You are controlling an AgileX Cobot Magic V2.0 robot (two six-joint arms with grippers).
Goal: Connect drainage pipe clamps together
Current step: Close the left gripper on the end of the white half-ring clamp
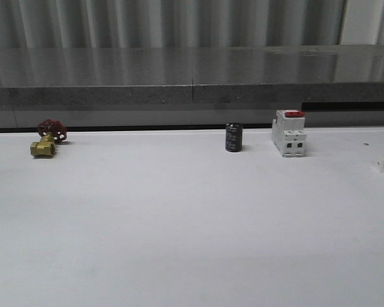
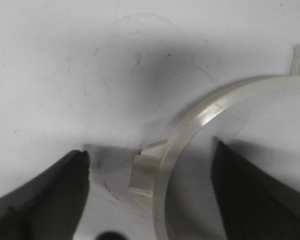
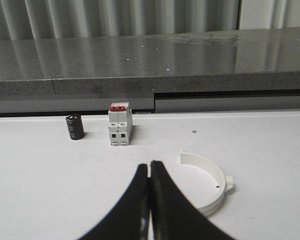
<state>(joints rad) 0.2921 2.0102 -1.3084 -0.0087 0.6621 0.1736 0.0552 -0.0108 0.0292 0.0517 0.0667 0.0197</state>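
Two clamp halves lie apart on the tabletop (image 3: 270, 135). Our left gripper (image 2: 150, 165), fingers wide, straddles one clamp band (image 2: 190, 125); we should close squarely across it, clear of its tab. Right gripper (image 3: 150, 172), fingers pressed together and empty, sits beside the other half-ring (image 3: 212, 182).

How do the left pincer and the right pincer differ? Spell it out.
The left pincer is open, its fingers apart on either side of a white clamp band; the right pincer is shut, fingertips together on nothing. The left sits close over its clamp; the right is off to one side of the other clamp half. Both have dark fingers.
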